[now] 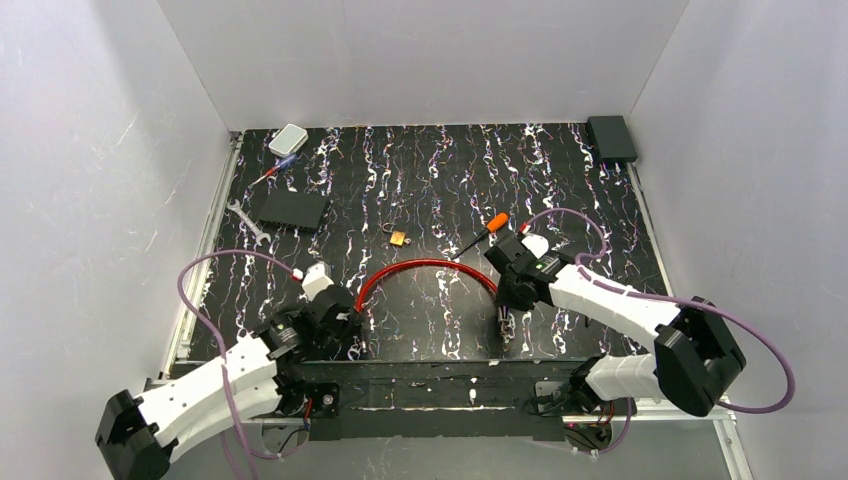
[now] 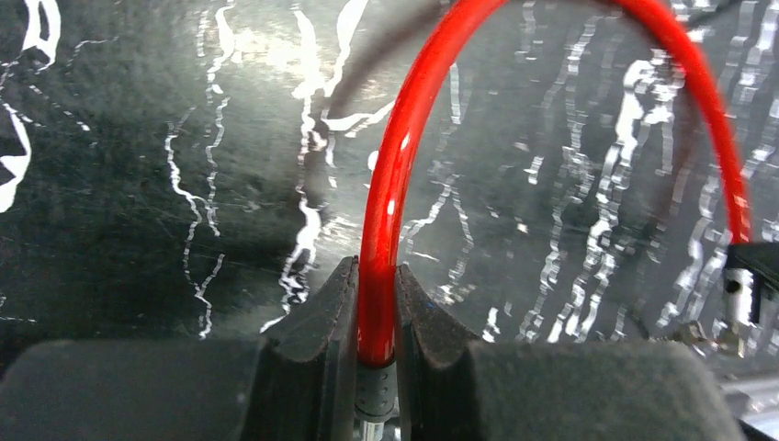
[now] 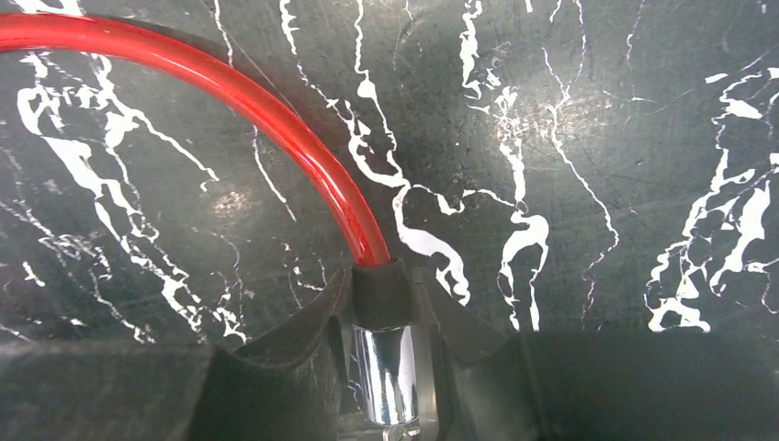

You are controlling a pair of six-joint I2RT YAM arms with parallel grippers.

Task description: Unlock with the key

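While each gripper clamps one end of the glossy red cable point(image 1: 425, 265) point(image 2: 395, 165) point(image 3: 230, 87), the screwdriver lies loose on the black marbled table point(image 1: 420, 170).

Far left: silver open-ended wrench point(image 1: 243, 220) flat on the table, just beside a flat black rectangular box point(image 1: 290, 210). Left gripper point(image 1: 345, 318) point(image 2: 375, 276): jaws narrow, pinching the cable's left end just above a dark collar. Cable arches away from the arms, between the two grippers. Beyond the arch, small brass padlock point(image 1: 398, 238), apart from the cable. Right of it, the slim screwdriver point(image 1: 480, 234), with its bright orange head and thin black tail, lies slantwise with the head farther from the arms, near the right wrist, not held. Right gripper point(image 1: 507, 318) point(image 3: 381, 276): jaws narrow, closed on the cable's black collar and shiny metal end piece.
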